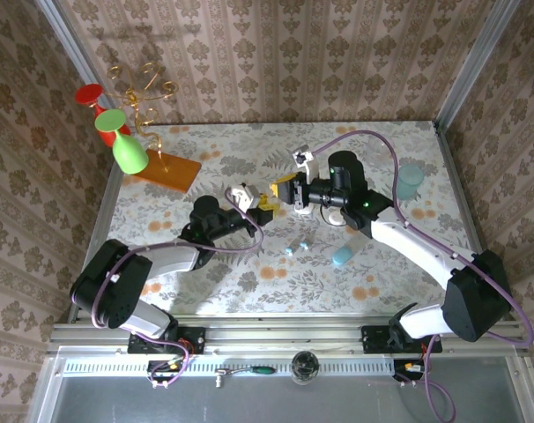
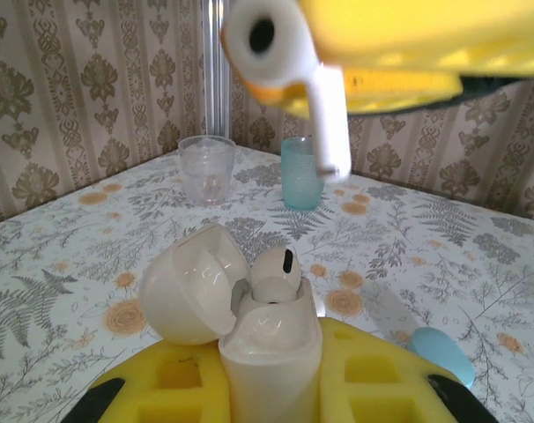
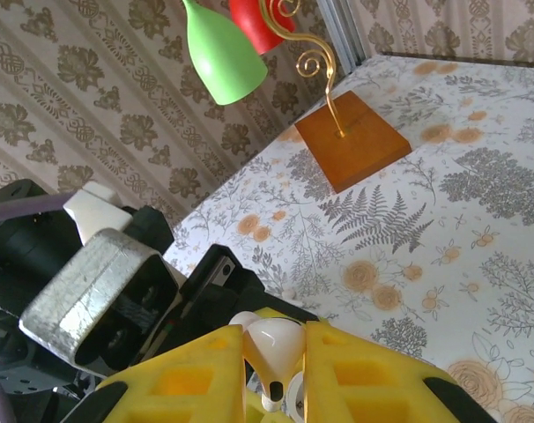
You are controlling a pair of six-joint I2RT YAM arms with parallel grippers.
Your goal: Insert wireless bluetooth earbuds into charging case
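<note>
The left gripper has its yellow foam-padded fingers pressed onto the sides of the small glossy white charging case, pinching it upright above the table. The case's rounded lid is swung open to the left on its hinge. One white stemmed earbud already sits in a socket, its head poking above the rim with a dark oval vent facing out.

The right gripper pinches the second white earbud between its own yellow pads. In the left wrist view this earbud hangs above the open case and a little to the right, stem pointing down, apart from the case. In the top view the two grippers meet tip to tip near the middle of the fern-patterned table.

Behind the case stand a clear plastic cup and a translucent teal cup, close to each other (not touching, as far as the left wrist view shows). A light-blue capsule lies on the table near the right arm, with two tiny pale-cyan pieces just to its left. At the far left corner an orange wooden block carries a gold wire stand with a green goblet and a red goblet.
</note>
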